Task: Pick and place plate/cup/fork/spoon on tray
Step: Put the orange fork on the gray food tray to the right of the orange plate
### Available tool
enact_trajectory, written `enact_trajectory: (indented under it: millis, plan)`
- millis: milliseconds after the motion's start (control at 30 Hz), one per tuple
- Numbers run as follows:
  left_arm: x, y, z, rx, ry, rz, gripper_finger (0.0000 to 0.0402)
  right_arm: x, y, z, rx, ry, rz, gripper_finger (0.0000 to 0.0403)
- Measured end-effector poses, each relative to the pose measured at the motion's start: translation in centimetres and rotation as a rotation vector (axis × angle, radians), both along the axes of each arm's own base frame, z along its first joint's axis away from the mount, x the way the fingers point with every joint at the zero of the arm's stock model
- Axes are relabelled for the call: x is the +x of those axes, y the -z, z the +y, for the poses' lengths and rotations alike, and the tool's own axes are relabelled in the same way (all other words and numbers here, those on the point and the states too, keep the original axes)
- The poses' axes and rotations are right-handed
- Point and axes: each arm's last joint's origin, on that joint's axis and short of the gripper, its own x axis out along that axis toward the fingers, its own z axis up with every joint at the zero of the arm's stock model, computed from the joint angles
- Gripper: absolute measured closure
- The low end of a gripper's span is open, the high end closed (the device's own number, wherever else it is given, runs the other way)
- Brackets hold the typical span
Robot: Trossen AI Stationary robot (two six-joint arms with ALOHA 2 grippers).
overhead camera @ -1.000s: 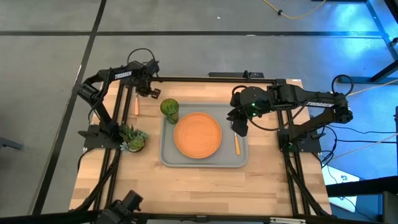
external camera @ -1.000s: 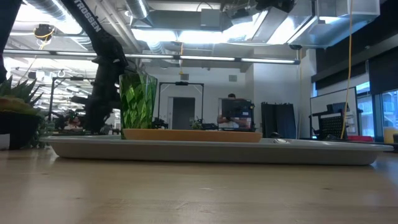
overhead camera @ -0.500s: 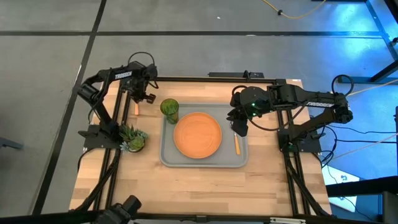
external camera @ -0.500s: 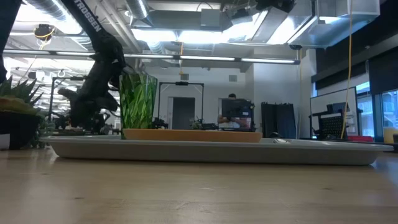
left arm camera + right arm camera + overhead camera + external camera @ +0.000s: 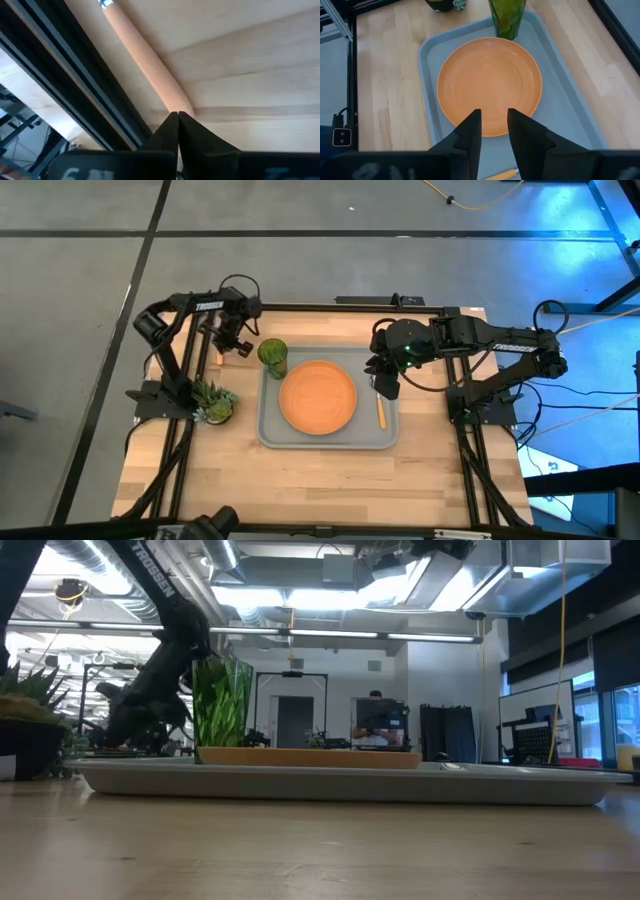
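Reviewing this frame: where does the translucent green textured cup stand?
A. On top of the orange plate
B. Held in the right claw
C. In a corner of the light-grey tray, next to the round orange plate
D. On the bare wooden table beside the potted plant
C: the translucent green textured cup stands inside the light-grey rectangular tray, at its corner beside the round orange plate.

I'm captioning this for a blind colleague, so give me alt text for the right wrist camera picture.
Seen past the open right gripper, a round orange plate lies in a light-grey tray on a wooden table. A green cup stands on the tray just beyond the plate, and an orange utensil handle shows on the tray near the fingers.
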Motion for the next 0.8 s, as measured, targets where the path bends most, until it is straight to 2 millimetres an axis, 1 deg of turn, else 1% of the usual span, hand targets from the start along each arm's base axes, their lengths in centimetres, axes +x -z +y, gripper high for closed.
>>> enact_trajectory:
  millis: [100, 233, 333, 500, 800]
  plan:
    - [-0.3, 0.3, -0.1, 0.01, 0.032, 0.068, 0.0401, 0.0, 0.0, 0.0, 0.0, 0.0, 0.0, 0.0304]
    - [-0.7, 0.1, -0.2, 0.007, 0.038, 0.134, 0.0401, 0.0, 0.0, 0.0, -0.001, 0.0, 0.0, 0.0304]
    - [-1.1, 0.3, -0.3, -0.016, 0.023, 0.134, 0.0401, 0.0, 0.0, 0.0, -0.008, -0.01, 0.0, 0.0304]
    - [-1.7, 1.5, -1.0, -0.051, 0.014, 0.116, 0.0401, 0.0, 0.0, 0.0, -0.02, -0.023, 0.002, 0.0304]
    - [-2.2, 3.5, -1.7, -0.029, 0.03, 0.07, 0.0401, 0.0, 0.0, 0.0, -0.032, -0.038, 0.003, 0.0304]
